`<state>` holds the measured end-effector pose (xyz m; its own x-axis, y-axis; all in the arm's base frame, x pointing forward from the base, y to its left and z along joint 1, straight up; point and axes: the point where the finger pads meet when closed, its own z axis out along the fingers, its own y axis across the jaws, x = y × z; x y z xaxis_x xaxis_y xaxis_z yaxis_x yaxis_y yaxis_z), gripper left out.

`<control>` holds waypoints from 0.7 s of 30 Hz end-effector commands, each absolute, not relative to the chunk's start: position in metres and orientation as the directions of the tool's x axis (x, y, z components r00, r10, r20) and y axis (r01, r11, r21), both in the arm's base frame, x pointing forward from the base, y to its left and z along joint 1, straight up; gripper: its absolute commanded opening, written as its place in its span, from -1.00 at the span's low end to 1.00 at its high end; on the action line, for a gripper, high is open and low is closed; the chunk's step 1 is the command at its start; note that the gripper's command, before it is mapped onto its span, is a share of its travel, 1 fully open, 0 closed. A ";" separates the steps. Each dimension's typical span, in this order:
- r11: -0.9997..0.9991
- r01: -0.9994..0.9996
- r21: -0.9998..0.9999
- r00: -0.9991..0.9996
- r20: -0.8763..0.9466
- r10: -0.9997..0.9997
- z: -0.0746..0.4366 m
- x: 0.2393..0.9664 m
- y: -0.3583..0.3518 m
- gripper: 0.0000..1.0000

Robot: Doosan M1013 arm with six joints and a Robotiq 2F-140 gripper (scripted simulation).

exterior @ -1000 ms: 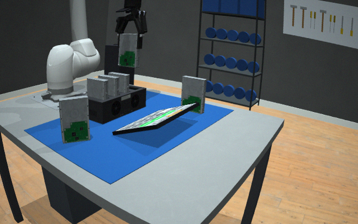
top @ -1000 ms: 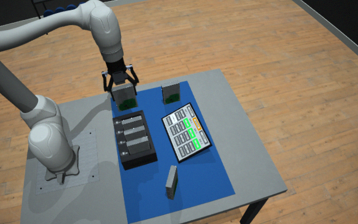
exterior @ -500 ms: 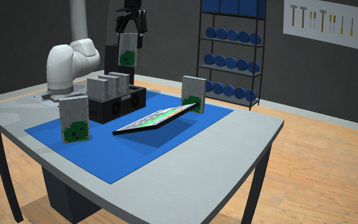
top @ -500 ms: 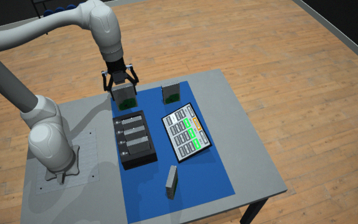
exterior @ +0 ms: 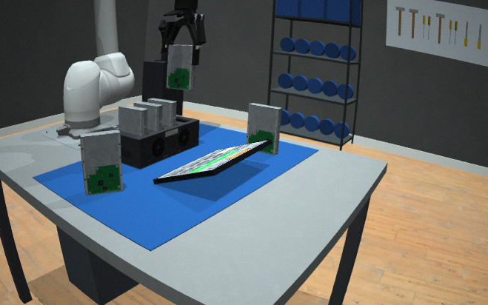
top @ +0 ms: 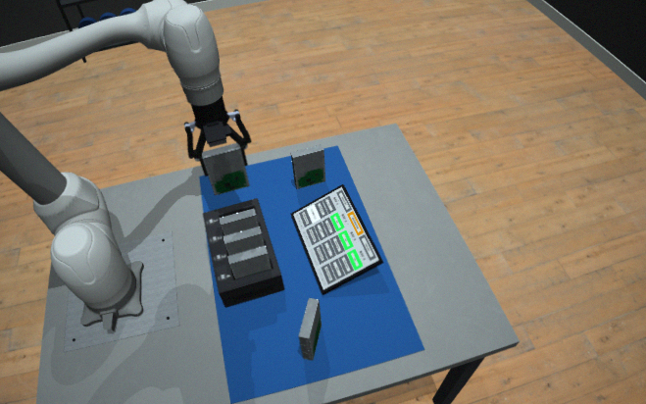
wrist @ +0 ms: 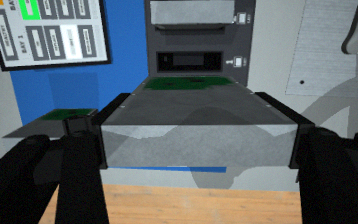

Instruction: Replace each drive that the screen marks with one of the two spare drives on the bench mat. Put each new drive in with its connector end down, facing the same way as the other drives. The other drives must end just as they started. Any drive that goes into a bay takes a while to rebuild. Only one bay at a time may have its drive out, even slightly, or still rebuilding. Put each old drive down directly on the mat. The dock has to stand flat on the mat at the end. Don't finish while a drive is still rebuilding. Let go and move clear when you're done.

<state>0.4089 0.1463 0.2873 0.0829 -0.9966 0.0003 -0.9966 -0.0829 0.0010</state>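
My gripper is shut on a grey drive, green board low, held upright above the mat's back edge, beyond the dock. The end bay nearest it is empty. Three drives stand in the other bays. One drive stands upright behind the screen; another drive stands at the opposite end. On the screen, bay 1 has a white cell lit; the other bays show green.
The blue mat lies under the dock and the tilted screen, on the grey table. The arm's base stands beside the dock. The screen's raised edge overhangs the mat.
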 end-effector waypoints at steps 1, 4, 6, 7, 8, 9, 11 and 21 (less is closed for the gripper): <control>-0.083 -0.997 0.000 0.083 0.000 -0.997 0.288 0.411 0.159 -0.80; -0.083 -0.997 0.000 0.083 0.000 -0.997 0.288 0.412 0.172 -0.80; -0.083 -0.997 0.000 0.083 0.000 -0.997 0.288 0.413 0.182 -0.80; -0.083 -0.997 0.000 0.083 0.000 -0.997 0.288 0.413 0.182 -0.80; -0.083 -0.997 0.000 0.083 0.000 -0.997 0.288 0.413 0.182 -0.80; -0.083 -0.997 0.000 0.083 0.000 -0.997 0.288 0.413 0.187 -0.80; -0.083 -0.997 0.000 0.083 0.000 -0.997 0.288 0.414 0.197 -0.80; -0.083 -0.997 0.000 0.083 0.000 -0.997 0.287 0.412 0.243 -0.80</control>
<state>0.4125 0.2340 0.2867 0.0832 -0.9965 -0.0001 -0.9965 -0.0832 0.0011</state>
